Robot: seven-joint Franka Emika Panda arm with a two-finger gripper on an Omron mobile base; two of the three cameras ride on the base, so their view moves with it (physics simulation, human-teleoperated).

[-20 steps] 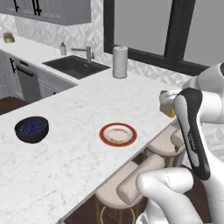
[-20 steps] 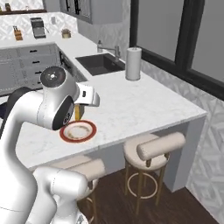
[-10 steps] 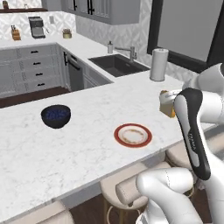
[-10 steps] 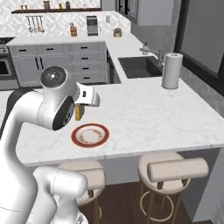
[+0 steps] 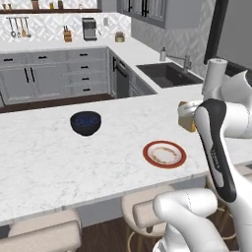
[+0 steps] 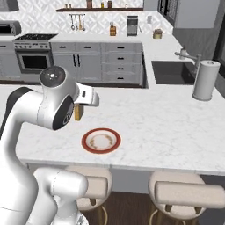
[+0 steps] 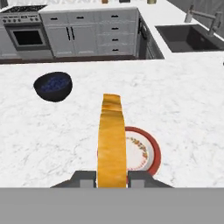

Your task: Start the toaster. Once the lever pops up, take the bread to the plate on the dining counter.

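1. The gripper (image 7: 112, 177) is closed tight on the bread (image 7: 111, 144), its two dark tips pinching the slice at its near end, one on each flat side.
2. In the hand view the bread stands edge-on, golden-brown crust toward the camera, and runs away from the tips over the counter (image 7: 183, 100).
3. In the left base view the bread (image 5: 186, 117) shows as a tan block beside the dark wrist of the arm, above the counter (image 5: 44, 157) and apart from it.
4. In the right base view the bread (image 6: 78, 112) hangs under the white hand, up and to the left of the plate (image 6: 101, 140).
5. The plate (image 5: 164, 154) lies flat on the counter near its stool-side edge; its rim is red and its pale centre bears a faint pattern.
6. In the hand view the plate (image 7: 144, 153) lies below and partly behind the bread; whether the slice is straight over it I cannot tell.
7. A dark blue bowl (image 5: 85, 122) sits on the same counter, well apart from the plate, on the plate's left in the left base view.
8. Beige stools (image 6: 189, 193) stand along the counter's near edge.
9. A white paper-towel roll (image 6: 205, 80) stands upright on the counter's far right side, near the sink (image 6: 173, 72).
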